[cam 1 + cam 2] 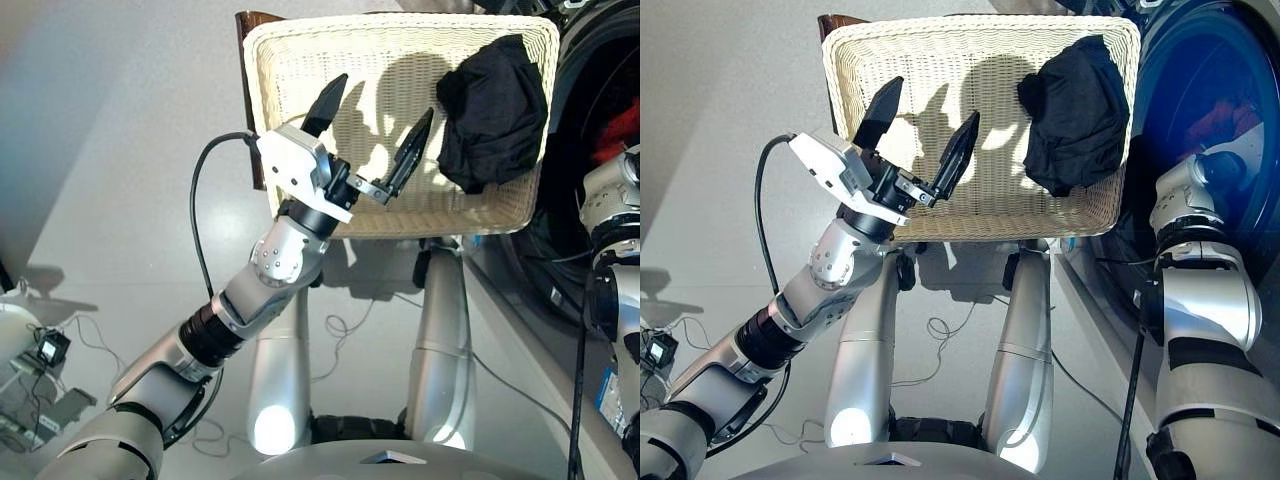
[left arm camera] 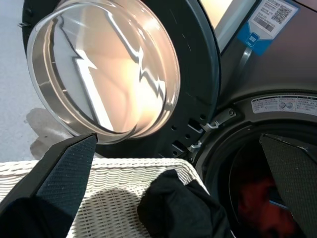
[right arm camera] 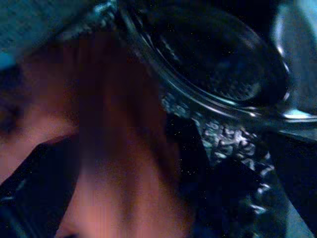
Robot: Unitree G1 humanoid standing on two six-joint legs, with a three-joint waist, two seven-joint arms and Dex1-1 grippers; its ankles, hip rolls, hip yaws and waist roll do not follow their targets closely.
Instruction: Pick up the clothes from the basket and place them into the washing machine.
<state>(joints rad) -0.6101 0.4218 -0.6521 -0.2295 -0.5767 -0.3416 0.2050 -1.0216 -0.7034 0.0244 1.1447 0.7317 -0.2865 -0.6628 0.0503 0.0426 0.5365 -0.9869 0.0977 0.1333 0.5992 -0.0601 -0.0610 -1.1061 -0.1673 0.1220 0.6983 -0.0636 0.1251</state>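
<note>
Bright daylight, hard shadows in the basket (image 1: pixel 300 60); drum view dim, blurred.

Cream-white woven wicker baskets (image 1: pixel 300 60): one
Black fabric garments (image 1: pixel 493 110) in the basket: one
Orange-red garments (image 2: pixel 257 206) in the drum: one
Dark grey front-loading washing machines (image 2: pixel 277 74): one
Round glass porthole doors (image 2: pixel 106 69): one, open
Robot arms in view: two
</note>
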